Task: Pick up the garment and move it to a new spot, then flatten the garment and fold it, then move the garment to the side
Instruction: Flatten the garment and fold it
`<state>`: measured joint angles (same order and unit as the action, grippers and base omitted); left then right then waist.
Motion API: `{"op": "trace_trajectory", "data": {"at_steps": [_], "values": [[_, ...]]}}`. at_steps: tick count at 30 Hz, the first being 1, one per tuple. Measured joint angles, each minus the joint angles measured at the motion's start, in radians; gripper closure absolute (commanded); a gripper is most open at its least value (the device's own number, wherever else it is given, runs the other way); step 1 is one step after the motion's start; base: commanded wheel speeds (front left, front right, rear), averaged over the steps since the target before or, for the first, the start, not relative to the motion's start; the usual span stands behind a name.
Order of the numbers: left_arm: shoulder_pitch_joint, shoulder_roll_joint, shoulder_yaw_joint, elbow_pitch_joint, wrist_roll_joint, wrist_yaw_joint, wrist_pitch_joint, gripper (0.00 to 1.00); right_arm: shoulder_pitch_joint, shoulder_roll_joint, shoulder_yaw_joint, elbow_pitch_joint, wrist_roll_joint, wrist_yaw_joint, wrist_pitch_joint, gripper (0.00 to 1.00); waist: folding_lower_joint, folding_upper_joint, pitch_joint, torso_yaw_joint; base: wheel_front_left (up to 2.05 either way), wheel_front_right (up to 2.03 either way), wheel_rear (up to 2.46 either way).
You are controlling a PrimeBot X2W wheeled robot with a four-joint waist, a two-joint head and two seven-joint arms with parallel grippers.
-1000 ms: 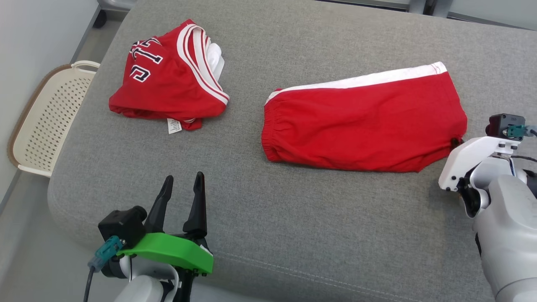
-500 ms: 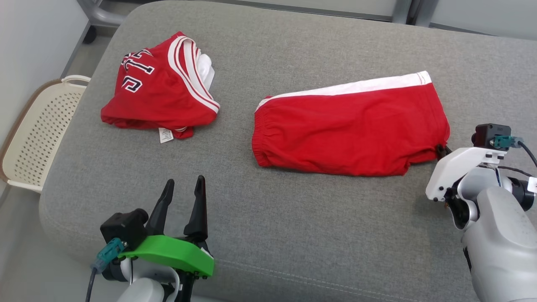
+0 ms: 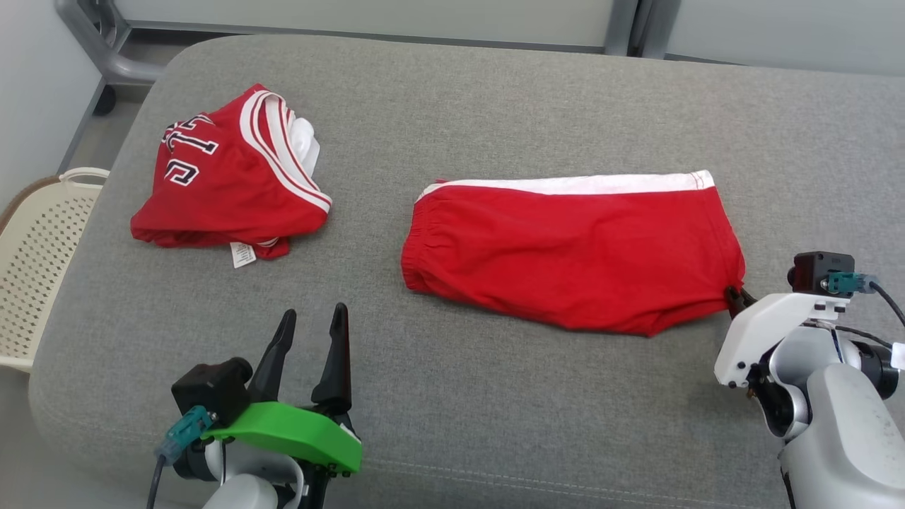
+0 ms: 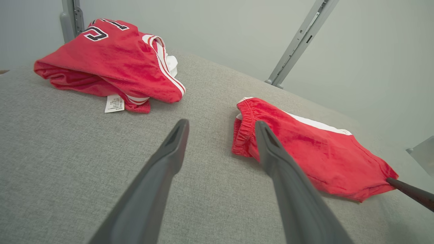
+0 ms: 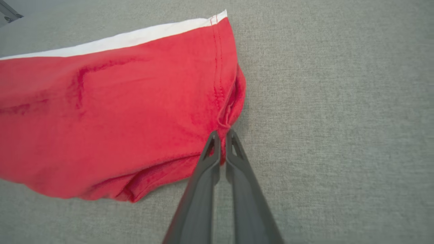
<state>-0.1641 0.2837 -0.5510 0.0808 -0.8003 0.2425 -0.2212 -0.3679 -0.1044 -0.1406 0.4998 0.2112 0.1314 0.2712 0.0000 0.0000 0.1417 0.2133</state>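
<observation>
You have one cream perforated basket [image 3: 32, 276] on the floor off the left edge of the grey upholstered cushion [image 3: 495, 410]. On the cushion there are two red garments, well apart.

The first is a jersey [image 3: 226, 187], bunched into a loose heap near the far left corner. It has dark lettering on its far side and white-striped trim along its right edge. One white care label [image 3: 242, 254] sticks out from under its near edge onto the grey fabric.

Your left jaws hover at the near edge, left of centre. The two dark fingers [image 3: 338, 353] are spread wide with nothing between them. In the left wrist view they point across the bare fabric between the two garments.

The second garment is a pair of shorts [image 3: 565, 261], the one you are working on. It lies flat, right of the cushion's centre, about midway between the far and near edges. The gathered elastic waistband points left and the leg hem points right. One white stripe [image 3: 565, 185] runs along its far edge.

Your right jaws reach in from the right edge and are pressed together, pinching a small fold of the hem at the shorts' near right corner. The right wrist view shows red cloth caught between the two fingertips [image 5: 213, 142], and the fabric around it is puckered. The rest of the shorts rests on the cushion.
</observation>
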Motion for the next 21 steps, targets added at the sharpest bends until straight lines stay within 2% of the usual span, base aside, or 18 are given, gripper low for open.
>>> {"op": "trace_trajectory", "data": {"at_steps": [4, 5, 6, 13, 21], "values": [[0.000, 0.000, -0.003, 0.003, 0.000, 0.000, 0.001, 0.00, 0.037, 0.013, -0.007, -0.051, 0.000, 0.000, 0.025, 1.00, 0.0000, 0.0000, -0.006, -0.014, 0.00, 0.00, 0.00], [0.000, 0.000, -0.004, 0.005, 0.000, 0.000, 0.001, 0.00, 0.043, 0.017, -0.009, -0.059, -0.001, 0.000, 0.028, 0.27, 0.0000, 0.0000, -0.008, -0.016, 0.00, 0.00, 0.00], [0.000, 0.000, -0.004, 0.007, 0.000, 0.000, 0.001, 0.00, 0.048, 0.021, -0.013, -0.067, -0.001, 0.000, 0.028, 0.00, 0.0000, 0.0000, -0.009, -0.018, 0.00, 0.00, 0.00], [0.001, 0.000, -0.001, 0.020, -0.003, 0.004, -0.002, 0.00, 0.078, 0.030, -0.005, -0.100, -0.002, 0.000, -0.008, 0.00, 0.0000, 0.0000, -0.028, -0.022, 0.00, 0.00, 0.00], [0.032, 0.010, 0.026, 0.029, 0.004, 0.027, -0.019, 0.00, 0.123, 0.038, 0.035, -0.138, 0.031, 0.000, -0.143, 0.00, 0.0000, 0.0000, -0.073, -0.023, 0.00, 0.00, 0.00]]}}
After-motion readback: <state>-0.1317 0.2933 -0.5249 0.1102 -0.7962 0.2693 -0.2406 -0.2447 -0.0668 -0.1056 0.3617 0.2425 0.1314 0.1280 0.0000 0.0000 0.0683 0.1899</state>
